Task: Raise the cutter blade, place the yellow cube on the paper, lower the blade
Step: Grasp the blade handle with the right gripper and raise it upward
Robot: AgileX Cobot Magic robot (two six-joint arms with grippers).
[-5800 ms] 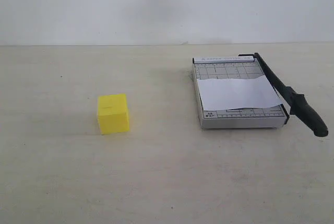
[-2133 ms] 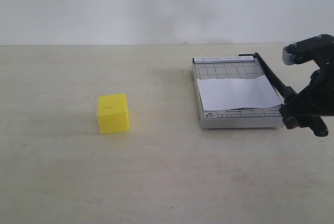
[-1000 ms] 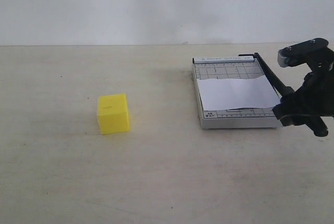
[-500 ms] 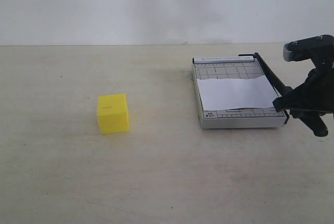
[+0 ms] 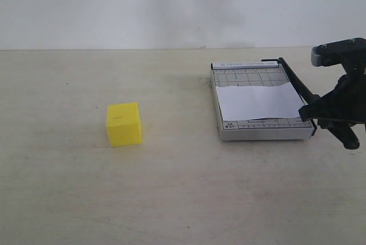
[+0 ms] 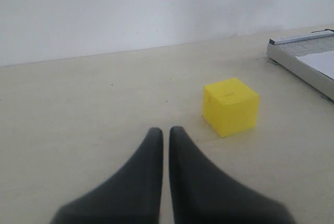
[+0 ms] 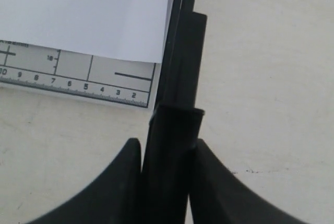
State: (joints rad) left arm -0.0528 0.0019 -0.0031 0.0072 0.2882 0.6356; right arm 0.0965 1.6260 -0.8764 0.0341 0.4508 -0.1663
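While our right gripper point(image 7: 167, 148) clasps the black cutter handle point(image 5: 347, 137) at the right edge, yellow cube point(image 5: 124, 124) sits left of centre, paper point(image 5: 260, 102) lies on the cutter base point(image 5: 229, 128), left gripper point(image 6: 166, 132) pinched closed, empty.

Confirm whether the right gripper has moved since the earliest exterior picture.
Yes. Absent then, the right gripper came in from the right of the view and now clasps the blade handle beside the near right corner of the cutter base.
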